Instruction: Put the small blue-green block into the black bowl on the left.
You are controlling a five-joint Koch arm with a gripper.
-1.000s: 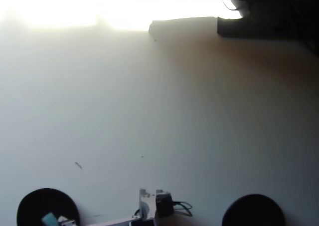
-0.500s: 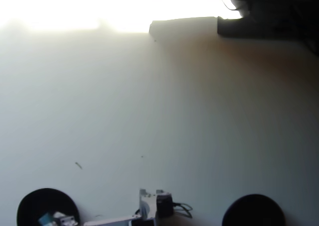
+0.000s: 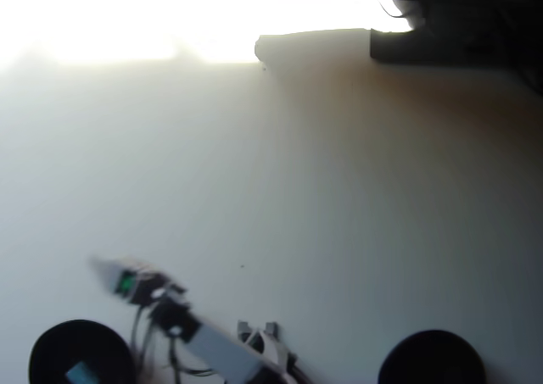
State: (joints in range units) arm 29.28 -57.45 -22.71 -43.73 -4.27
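Small blue-green block (image 3: 82, 372) — rigid, light, flat; lies inside black bowl (image 3: 59, 343) at six o'clock. Best gripped across opposite side faces. Claw (image 3: 102, 267) — blurred, clear of bowl; spread cannot be told.

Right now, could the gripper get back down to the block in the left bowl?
Probably yes. The block lies uncovered inside the left bowl, and the gripper, blurred, sits just beyond the bowl's rim with bare table between. Its jaw state cannot be told.
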